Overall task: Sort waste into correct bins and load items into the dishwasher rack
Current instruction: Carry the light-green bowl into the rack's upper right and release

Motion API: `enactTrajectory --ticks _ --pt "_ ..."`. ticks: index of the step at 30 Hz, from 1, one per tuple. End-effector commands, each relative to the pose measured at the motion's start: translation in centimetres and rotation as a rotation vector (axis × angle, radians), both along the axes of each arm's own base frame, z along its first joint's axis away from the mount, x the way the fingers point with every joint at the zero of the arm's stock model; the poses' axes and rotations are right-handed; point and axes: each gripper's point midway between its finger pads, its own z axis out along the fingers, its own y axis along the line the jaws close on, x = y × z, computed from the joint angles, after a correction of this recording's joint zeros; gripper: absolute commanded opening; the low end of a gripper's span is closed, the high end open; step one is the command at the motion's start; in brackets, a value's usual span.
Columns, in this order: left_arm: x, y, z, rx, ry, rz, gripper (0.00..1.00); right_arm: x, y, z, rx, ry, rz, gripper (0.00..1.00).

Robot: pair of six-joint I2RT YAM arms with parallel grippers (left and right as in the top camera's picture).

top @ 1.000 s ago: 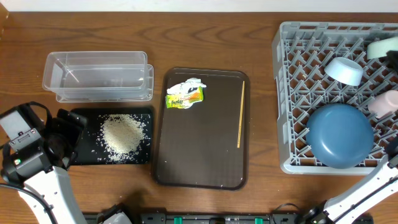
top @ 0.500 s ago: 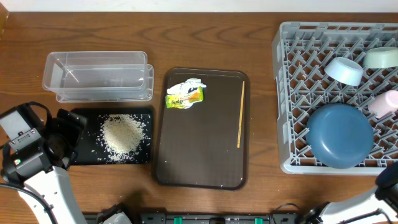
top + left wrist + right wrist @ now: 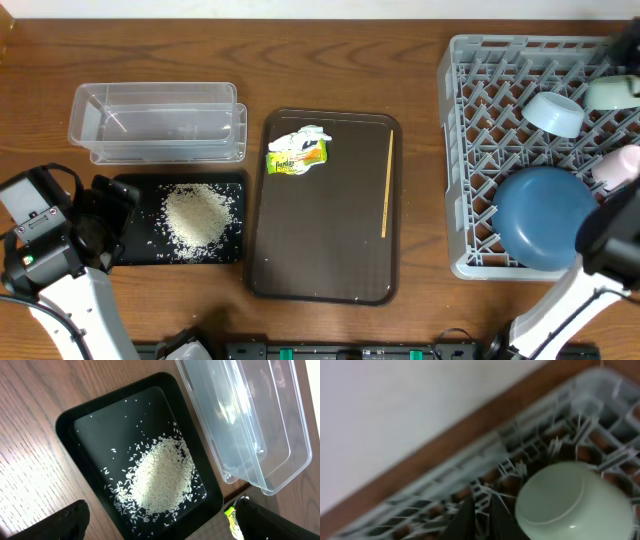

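The grey dishwasher rack (image 3: 470, 150) at the right holds the blue bowl (image 3: 545, 215), the light blue bowl (image 3: 555, 112), the mint green bowl (image 3: 612, 93) and the pink cup (image 3: 622, 165). The rice (image 3: 200, 215) lies in the black tray (image 3: 120, 250). The clear tub (image 3: 155, 122) behind it is empty. The wrapper (image 3: 297, 152) lies on the brown serving tray. My left gripper (image 3: 165, 525) is wide open and empty above the black tray's near end. My right gripper (image 3: 482, 520) is blurred, with fingers close together and empty, behind the mint bowl (image 3: 575, 505) over the rack's far corner.
The dark brown serving tray (image 3: 325, 250) sits mid-table with a thin wooden chopstick (image 3: 386, 185) along its right side. My left arm (image 3: 45, 245) stands at the front left. My right arm (image 3: 605, 235) is a dark blur over the rack's right edge.
The mint bowl has shifted slightly down and sits free in the rack's far right corner. My right arm has moved fast along the rack's right edge. The left arm is still.
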Motion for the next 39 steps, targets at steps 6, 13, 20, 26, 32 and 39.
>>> enactTrajectory --ticks 6,13,20,26,32,39 --pt "0.1 0.4 0.7 0.02 -0.011 0.011 0.95 -0.7 -2.9 -4.7 -0.083 0.123 -0.079 0.09" --pt "0.1 0.5 0.7 0.021 -0.011 0.011 0.96 -2.6 -4.4 -5.9 -0.133 0.216 -0.083 0.11" --pt "0.1 0.4 0.7 0.02 -0.011 0.011 0.96 -4.1 -5.4 -6.7 -0.122 0.264 -0.093 0.1" --pt "0.1 0.4 0.7 0.02 -0.011 0.011 0.96 -5.9 -6.5 -7.4 -0.1 0.315 -0.117 0.11" --pt "0.1 0.4 0.7 0.02 -0.011 0.011 0.95 -8.5 -7.7 -7.4 -0.058 0.362 -0.163 0.07" --pt "0.1 0.5 0.7 0.021 -0.011 0.011 0.96 -9.1 -6.3 0.7 0.019 0.168 -0.201 0.1"
